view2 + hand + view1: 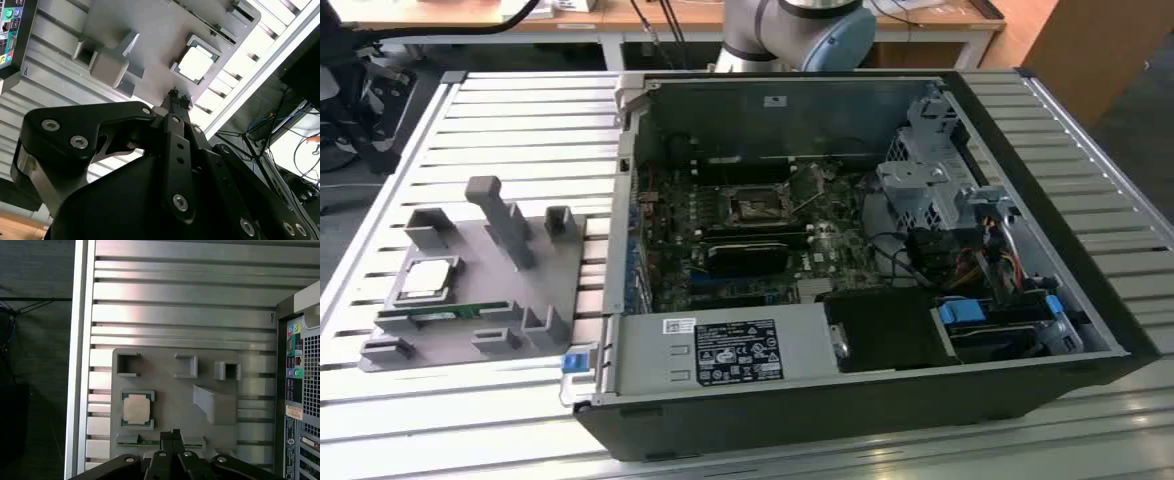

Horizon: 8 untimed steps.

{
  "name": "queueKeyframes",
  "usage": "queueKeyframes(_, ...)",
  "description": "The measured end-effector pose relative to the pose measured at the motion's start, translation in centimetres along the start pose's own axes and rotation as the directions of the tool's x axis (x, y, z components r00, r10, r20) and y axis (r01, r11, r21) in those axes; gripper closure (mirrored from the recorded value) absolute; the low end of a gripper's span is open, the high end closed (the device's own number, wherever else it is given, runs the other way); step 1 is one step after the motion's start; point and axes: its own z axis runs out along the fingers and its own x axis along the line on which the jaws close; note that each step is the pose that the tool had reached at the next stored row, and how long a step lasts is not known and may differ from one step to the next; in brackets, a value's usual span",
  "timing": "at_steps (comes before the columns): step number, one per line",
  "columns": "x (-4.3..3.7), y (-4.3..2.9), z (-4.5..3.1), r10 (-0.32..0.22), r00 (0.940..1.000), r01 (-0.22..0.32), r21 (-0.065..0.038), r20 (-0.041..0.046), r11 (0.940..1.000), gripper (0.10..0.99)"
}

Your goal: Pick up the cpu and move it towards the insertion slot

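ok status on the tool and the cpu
Tool shut, empty, above the grey plastic holder. Silvery square cpu seated in its pocket, not picked up. Dark square metal-framed insertion slot inside the open black computer case, uncovered.

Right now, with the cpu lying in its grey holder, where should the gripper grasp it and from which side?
Probably by two opposite edges, from straight above: the cpu lies flat, face up, in a shallow pocket of the grey holder.

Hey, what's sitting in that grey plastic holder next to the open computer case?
The silvery square cpu lies flat in a square pocket of the grey plastic holder. A long thin green memory stick lies in a slot beside it. Whatever is beneath the chip is covered by it.
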Motion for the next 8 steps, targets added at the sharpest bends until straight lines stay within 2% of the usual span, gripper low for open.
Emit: queueKeyframes(8, 0.22, 0.01, 0.0, 0.0, 1.0, 0.0, 0.0, -0.0001, 1.0, 0.98)
